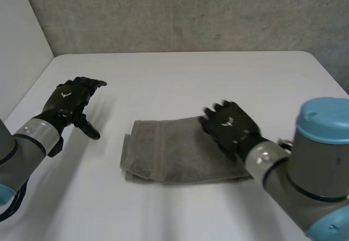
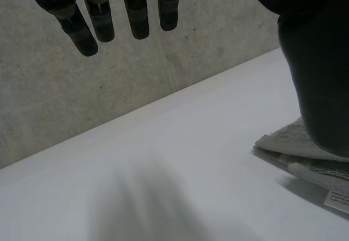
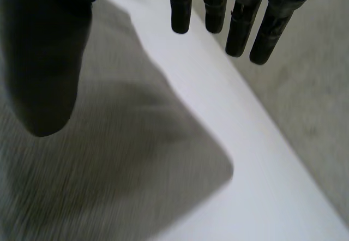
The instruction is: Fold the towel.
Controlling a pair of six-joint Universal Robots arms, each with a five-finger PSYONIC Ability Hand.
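Note:
A grey towel (image 1: 174,151) lies folded on the white table (image 1: 180,77), a little right of the middle. My right hand (image 1: 232,126) hovers over the towel's right end, open, fingers straight and thumb apart, with nothing between them. In the right wrist view its fingers (image 3: 218,6) reach past the towel (image 3: 120,175) and its far corner. My left hand (image 1: 68,102) is open above the bare table to the left of the towel, holding nothing. The left wrist view has its straight fingers (image 2: 109,17) pointing at the wall, with the towel's (image 2: 300,143) layered end beside its thumb.
A grey concrete wall (image 1: 180,12) runs behind the table's far edge. A white panel (image 1: 22,34) stands along the table's left side. My right arm's light-blue cap (image 1: 324,121) sits low at the front right.

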